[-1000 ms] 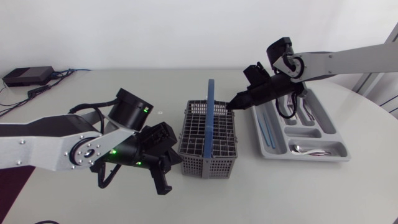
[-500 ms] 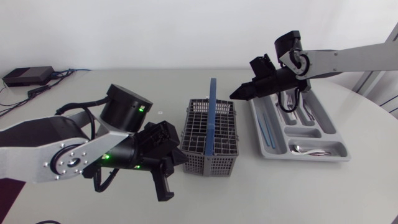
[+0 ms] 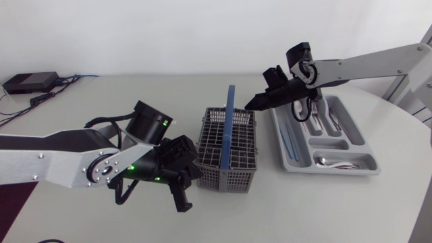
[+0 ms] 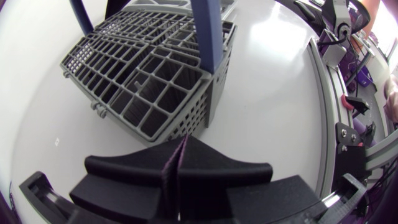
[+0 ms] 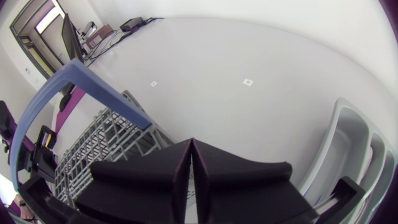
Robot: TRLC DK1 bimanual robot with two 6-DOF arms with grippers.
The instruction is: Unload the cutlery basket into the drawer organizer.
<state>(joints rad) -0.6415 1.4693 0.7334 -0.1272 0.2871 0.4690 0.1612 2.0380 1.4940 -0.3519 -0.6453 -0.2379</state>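
cutlery basket (image 3: 226, 152) stands upright near the middle of the counter (image 3: 101, 101): grey plastic lattice, square-celled walls and floor, split into compartments by inner grids, with a tall blue arched handle (image 3: 227, 125) running front to back over its centre. drawer organizer (image 3: 331, 144) lies just to the basket's right, apart from it: a pale grey tray with several long slots and one wide cross slot at the near end. spoons (image 3: 332, 162) lie in the cross slot, thin blue sticks (image 3: 287, 143) in the long slot nearest the basket, silver cutlery (image 3: 331, 121) in the far slots, type not clear. left pincer (image 3: 179, 199) sits low beside the basket's near left corner, fingers pressed flat together, closed; in the left wrist view the basket is just ahead of it, not touching. right pincer (image 3: 251, 105) hangs over the gap between the basket's far right corner and the organizer, also closed with fingers meeting edge to edge; in the right wrist view the blue handle arches beside it.
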